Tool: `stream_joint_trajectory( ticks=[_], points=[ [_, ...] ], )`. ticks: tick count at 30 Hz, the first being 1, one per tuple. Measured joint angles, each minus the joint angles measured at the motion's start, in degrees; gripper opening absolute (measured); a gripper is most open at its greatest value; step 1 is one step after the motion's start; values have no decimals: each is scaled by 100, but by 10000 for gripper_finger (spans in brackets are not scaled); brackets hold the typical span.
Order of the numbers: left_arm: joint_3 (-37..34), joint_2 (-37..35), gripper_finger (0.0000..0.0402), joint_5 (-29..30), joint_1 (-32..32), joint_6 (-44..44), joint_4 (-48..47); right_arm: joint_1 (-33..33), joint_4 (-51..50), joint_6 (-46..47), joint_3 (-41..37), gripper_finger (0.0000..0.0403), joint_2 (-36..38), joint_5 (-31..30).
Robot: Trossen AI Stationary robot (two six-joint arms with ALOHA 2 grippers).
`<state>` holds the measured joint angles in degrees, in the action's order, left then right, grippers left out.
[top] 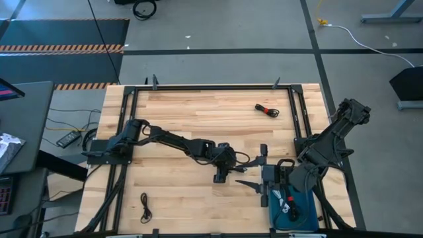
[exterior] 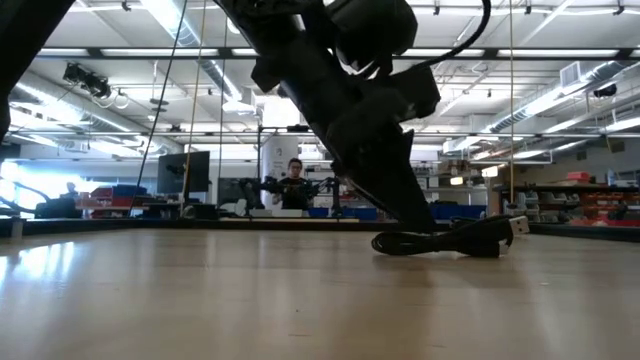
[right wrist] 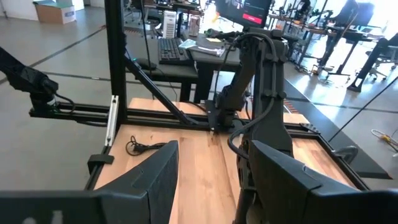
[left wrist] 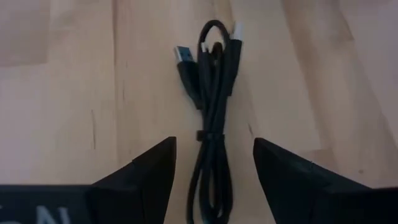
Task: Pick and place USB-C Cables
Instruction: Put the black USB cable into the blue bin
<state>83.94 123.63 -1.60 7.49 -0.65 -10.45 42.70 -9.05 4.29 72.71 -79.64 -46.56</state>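
A black USB-C cable bundle (left wrist: 211, 124) lies flat on the wood, tied at its middle. My left gripper (left wrist: 214, 180) points down over it, open, with one finger on each side of the bundle and a gap to both. In the low view the same bundle (exterior: 450, 241) rests on the table beside the lowered fingers. In the high view my left gripper (top: 219, 176) hides part of it. My right gripper (top: 242, 176) is open, level, pointing toward the table's left, beside the blue tray (top: 303, 217). The tray holds cable bundles (top: 291, 202), one with a red band.
A black cable with red bands (top: 268, 110) lies near the far right of the table. Another black cable (top: 145, 206) lies by the near edge on the left. A black metal frame (top: 211, 86) borders the table. Bare wood stretches between the arms and the far edge.
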Motion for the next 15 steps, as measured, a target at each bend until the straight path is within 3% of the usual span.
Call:
stream_joint_trajectory(
  ticks=[15],
  points=[
    [8,89,205,118,-24,-165,-205,-2,-19,-151,0,202,0,-297]
  ],
)
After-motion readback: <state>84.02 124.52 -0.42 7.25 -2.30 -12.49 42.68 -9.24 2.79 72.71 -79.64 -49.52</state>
